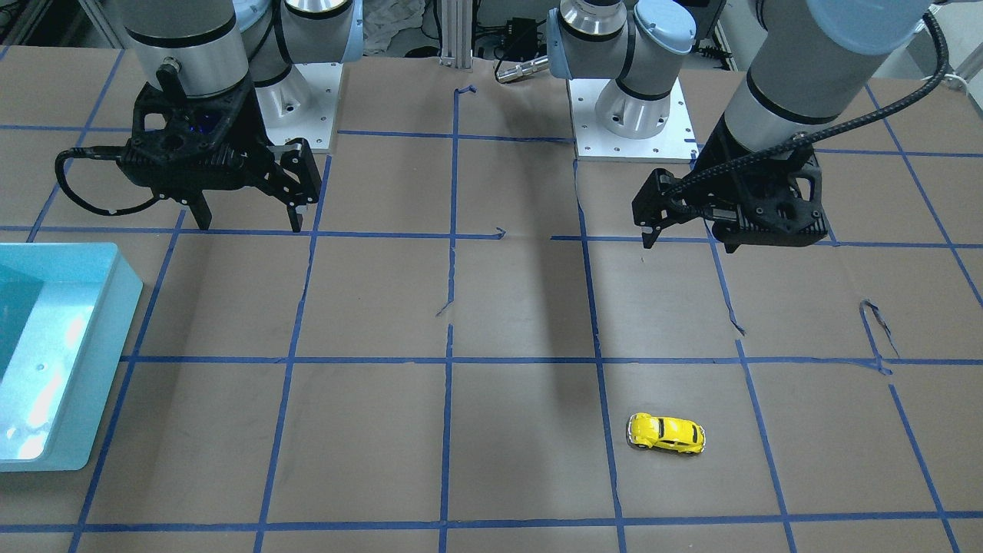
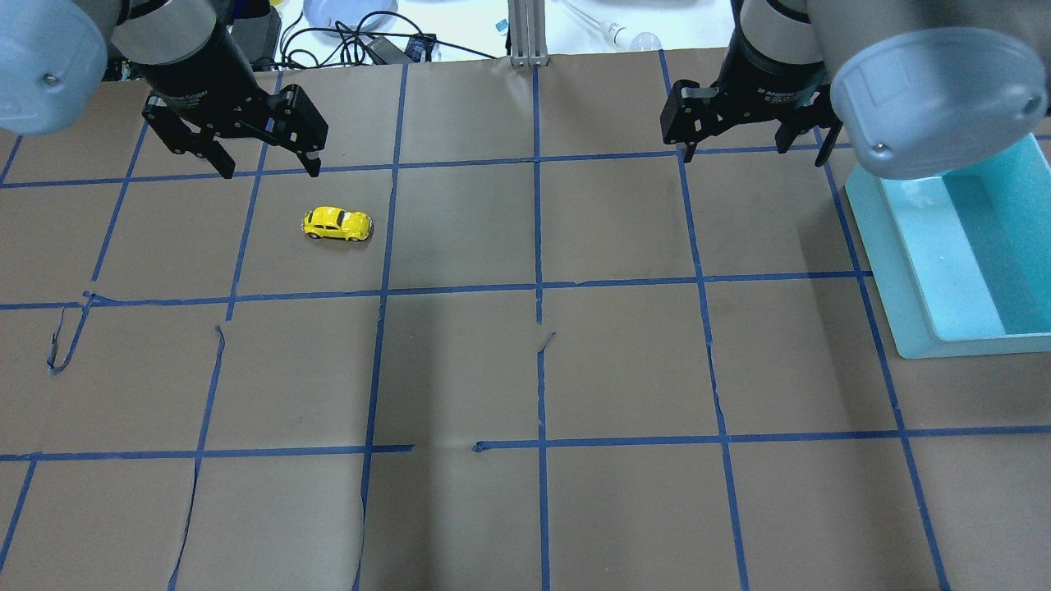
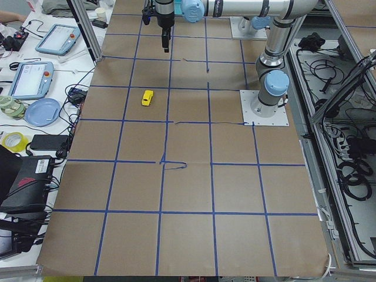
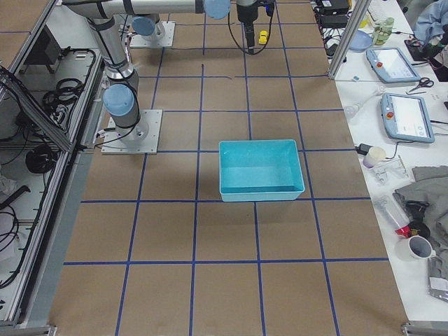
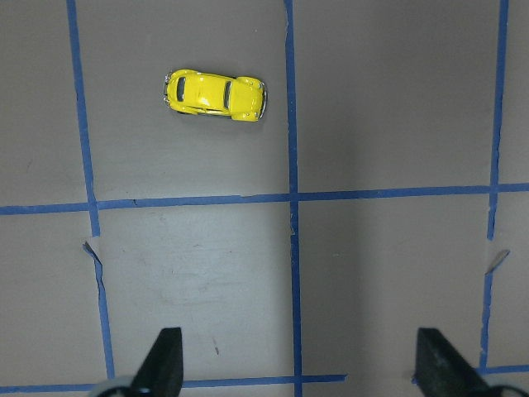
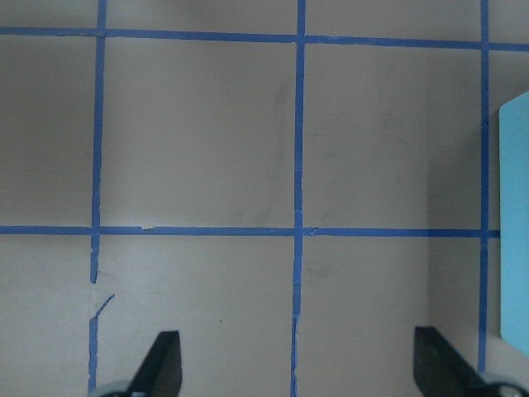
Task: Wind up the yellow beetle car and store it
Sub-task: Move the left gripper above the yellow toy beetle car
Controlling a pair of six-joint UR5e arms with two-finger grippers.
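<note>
Car: tiny glossy yellow beetle toy car (image 2: 337,224) near left gripper (image 2: 269,168), seemingly lengthwise along its opening.
Fingers (image 5: 161,360): apart, both arms.

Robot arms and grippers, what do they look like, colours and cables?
The left arm and right arm are silver-grey tubes with pale blue joint caps. The left gripper and right gripper are black open-frame two-finger units, each with a black cable at the wrist.
</note>
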